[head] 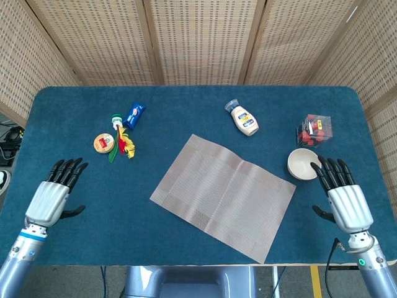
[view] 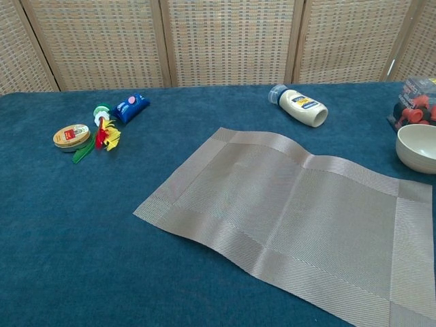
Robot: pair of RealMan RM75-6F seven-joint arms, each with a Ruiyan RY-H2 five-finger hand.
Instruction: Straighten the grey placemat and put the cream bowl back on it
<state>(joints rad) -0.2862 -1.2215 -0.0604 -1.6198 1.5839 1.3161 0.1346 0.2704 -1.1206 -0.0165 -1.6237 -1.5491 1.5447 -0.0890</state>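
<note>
Two hands hover at the near edge of a blue surface (head: 186, 102), each holding nothing with its fingers spread: the left hand (head: 52, 195) at the near left, the right hand (head: 344, 198) at the near right (neither shows in the chest view). Between them the grey placemat (head: 223, 194) lies flat but skewed, one corner pointing toward the near edge. Just off its right corner, on bare surface and not on the mat, stands the cream bowl (head: 303, 164), upright, just beyond the right hand's fingertips. Behind the bowl is a clear box of red pieces (head: 314, 129). A white bottle (head: 243, 118) lies on its side beyond the mat. At far left cluster a blue packet (head: 134, 115), a round tin (head: 104, 143) and a red-and-yellow toy (head: 123, 143).
</note>
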